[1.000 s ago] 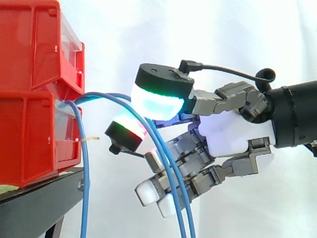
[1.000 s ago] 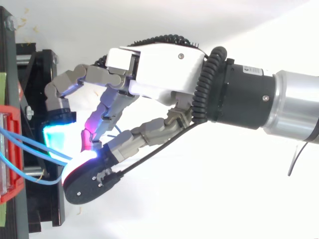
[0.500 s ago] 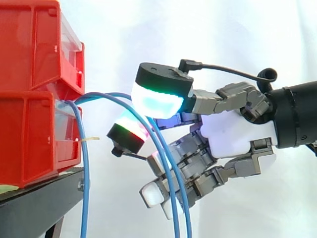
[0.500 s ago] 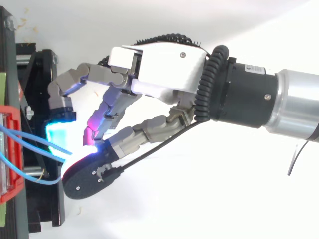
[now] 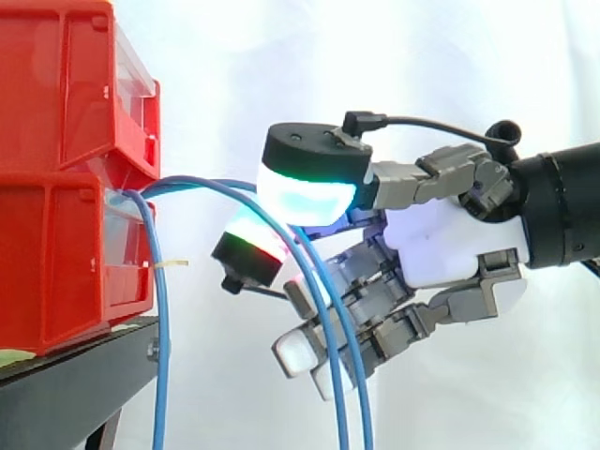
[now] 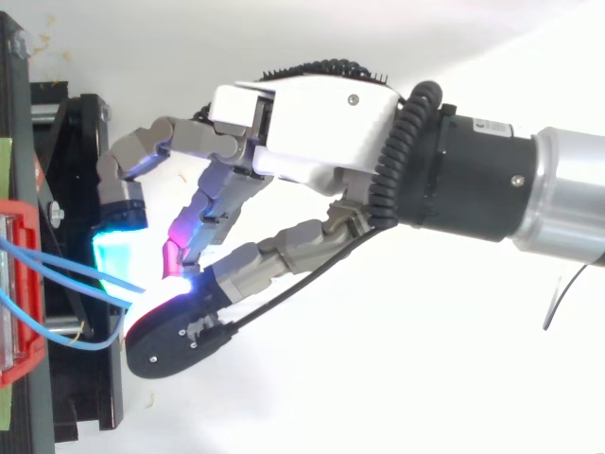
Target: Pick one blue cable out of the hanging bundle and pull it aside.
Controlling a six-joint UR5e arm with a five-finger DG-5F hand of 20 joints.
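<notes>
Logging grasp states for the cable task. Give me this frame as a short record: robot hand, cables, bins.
robot hand: enters from the right, fingers curled
held: one thin blue cable, apparently pinched between thumb pad and fingers; a second passes in front of the hand
cable path: arc out of the lower red plastic bin, then drop past the fingers
third blue cable: hangs straight down beside that bin, untouched
support: black stand under the stacked bins

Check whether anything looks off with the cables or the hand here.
One thing stands out: two blue cables, not one, arch from the lower red bin to the hand, but only one seems caught in its curled fingers. A third blue cable hangs straight down beside the bin, untouched. Nothing looks damaged or spilled.
</notes>
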